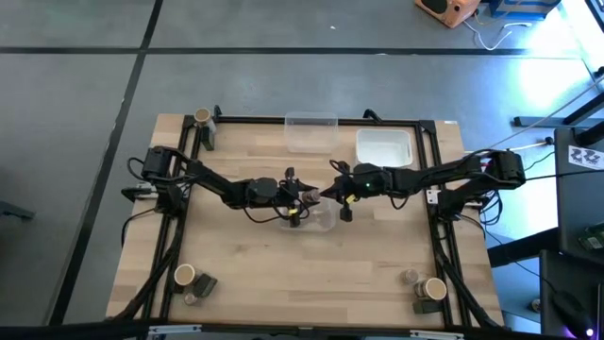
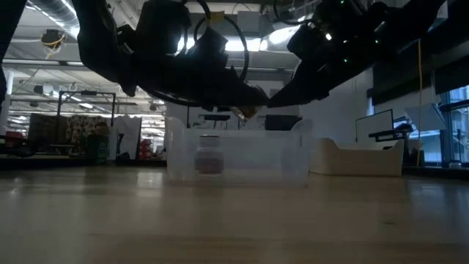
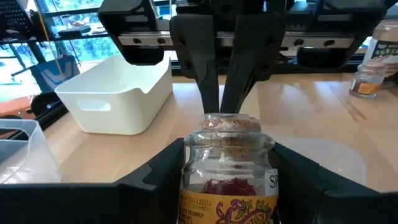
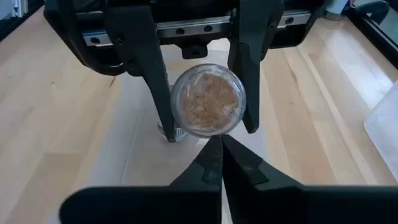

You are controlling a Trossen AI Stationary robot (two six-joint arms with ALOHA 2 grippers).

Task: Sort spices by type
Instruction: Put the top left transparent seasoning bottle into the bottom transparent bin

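High view: left end effector (image 1: 300,197) and right end effector (image 1: 330,192) meet at worktop (image 1: 283,274) centre, over a clear bin (image 1: 321,219).

Left wrist view: left fingers (image 3: 155,171) clamped on a tan-topped spice jar (image 3: 229,168).

Right wrist view: right tips together, empty, just short of the jar (image 4: 208,99).

Judgement: lower the jar upright, well inside the bin; keep the right arm clear.

Clear glass jar (image 3: 228,163) with tan top, red threads inside, yellow-and-purple swirled label. White tray (image 3: 118,93). Pale wood-grain bench (image 1: 283,255). Black claws.
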